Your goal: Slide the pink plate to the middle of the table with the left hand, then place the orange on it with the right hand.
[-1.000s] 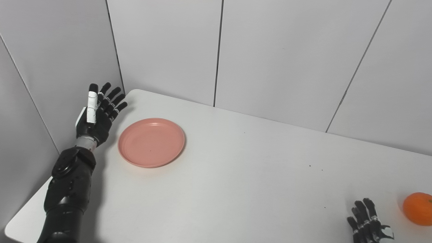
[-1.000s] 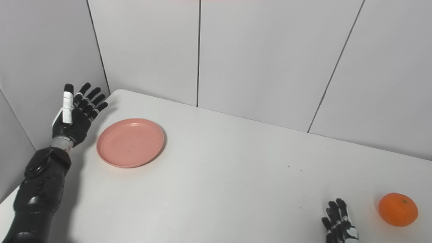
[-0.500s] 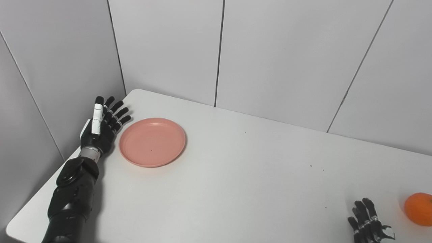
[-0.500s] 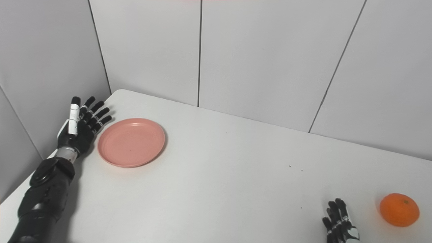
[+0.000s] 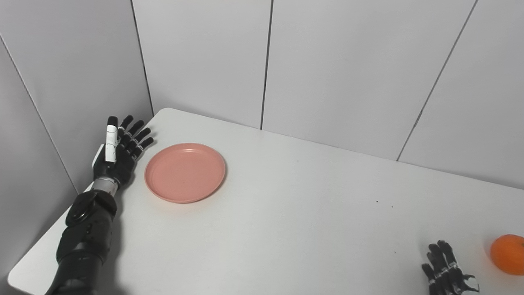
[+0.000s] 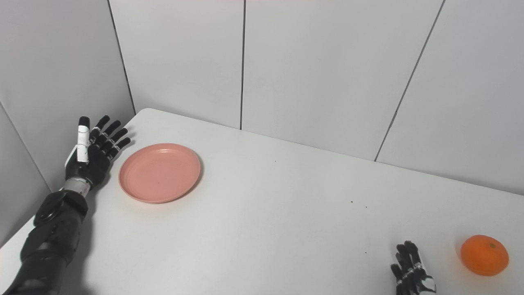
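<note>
Pink plate (image 5: 184, 172): flat on the bench (image 5: 286, 213) near its left far corner; looks light, stiff, likely slick; round, so no long axis; push its left rim.
Left hand (image 5: 116, 151): spread wide, empty, just beside the plate.
Orange (image 6: 484, 255): near right edge; firm, may roll; cup it.
Right hand (image 6: 411, 273): your fingers apart, empty.

The left hand (image 6: 92, 153) is spread beside the pink plate (image 6: 159, 172); the orange (image 6: 484, 255) lies near the right hand (image 6: 411, 274) on the table (image 6: 266, 229).
</note>
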